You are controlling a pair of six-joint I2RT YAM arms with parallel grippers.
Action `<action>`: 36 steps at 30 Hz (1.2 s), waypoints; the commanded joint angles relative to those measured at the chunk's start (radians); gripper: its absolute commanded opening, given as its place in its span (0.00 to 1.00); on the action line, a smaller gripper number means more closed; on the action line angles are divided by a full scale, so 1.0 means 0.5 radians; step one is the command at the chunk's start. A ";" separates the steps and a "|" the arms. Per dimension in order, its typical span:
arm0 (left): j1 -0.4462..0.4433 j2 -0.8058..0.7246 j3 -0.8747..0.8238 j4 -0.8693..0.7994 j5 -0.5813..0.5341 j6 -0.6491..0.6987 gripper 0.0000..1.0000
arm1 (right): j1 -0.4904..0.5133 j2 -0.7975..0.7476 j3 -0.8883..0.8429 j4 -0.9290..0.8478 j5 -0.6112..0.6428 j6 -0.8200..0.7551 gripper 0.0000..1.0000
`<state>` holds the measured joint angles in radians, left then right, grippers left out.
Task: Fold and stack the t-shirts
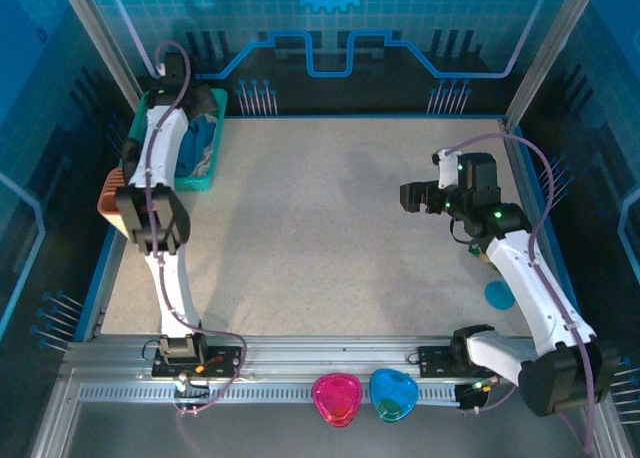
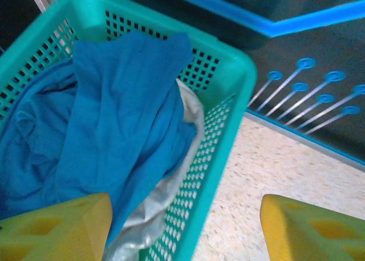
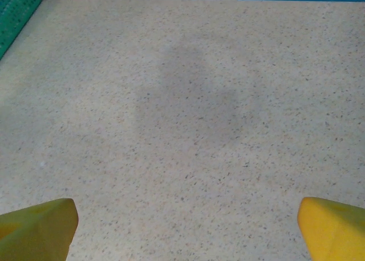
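While the left gripper [image 2: 182, 232] hangs over the basket [image 2: 239, 73] with its jaws spread wide and nothing caught between them, the task looks barely begun. One of its fingers [image 2: 57, 227] sits above the cloth inside the basket. The other is above the table [image 3: 182, 101], just outside the basket's perforated wall.

The teal-blue t-shirt [image 2: 114, 130] lies crumpled inside the basket, with one fold draped up against the basket's far wall. A pale grey cloth [image 2: 188, 135] shows beneath it against the side wall. I cannot tell what that cloth is, or whether more shirts lie under the heap.

The right gripper [image 3: 188, 227] also has its jaws wide and empty. It hovers over bare table, well apart from the basket and on the opposite side of the work surface.

Nothing is folded or stacked, and no shirt lies outside the basket. By my reading, every step remains: pinch the shirt, lift it out of the basket, spread it flat on the table beside the basket, fold it, then place it as the base of a stack.
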<state>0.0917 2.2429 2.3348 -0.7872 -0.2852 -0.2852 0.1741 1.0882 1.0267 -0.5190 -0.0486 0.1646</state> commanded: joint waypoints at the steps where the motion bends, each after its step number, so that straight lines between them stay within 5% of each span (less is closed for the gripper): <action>1: -0.012 0.300 0.504 -0.484 -0.148 0.056 0.68 | 0.032 -0.047 0.013 -0.085 -0.076 -0.021 1.00; 4: -0.007 0.490 0.671 -0.511 -0.277 0.076 0.68 | 0.038 -0.021 0.014 -0.090 -0.075 -0.034 1.00; 11: 0.003 0.547 0.466 -0.299 -0.446 0.100 0.64 | 0.048 0.079 0.006 -0.088 -0.070 -0.048 1.00; 23: 0.031 0.740 0.469 -0.219 -0.445 0.144 0.58 | 0.056 0.098 0.008 -0.097 -0.077 -0.061 0.98; 29: 0.037 0.735 0.436 -0.161 -0.436 0.147 0.31 | 0.066 0.100 0.005 -0.098 -0.070 -0.066 0.97; 33: 0.037 0.651 0.366 -0.104 -0.448 0.163 0.00 | 0.069 0.097 0.008 -0.097 -0.063 -0.073 0.96; 36: 0.034 0.512 0.270 -0.030 -0.441 0.170 0.00 | 0.074 0.095 0.009 -0.097 -0.064 -0.074 0.96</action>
<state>0.1059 2.5950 2.5004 -0.8368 -0.5041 -0.2077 0.1917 1.1404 1.0267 -0.5507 -0.0647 0.1387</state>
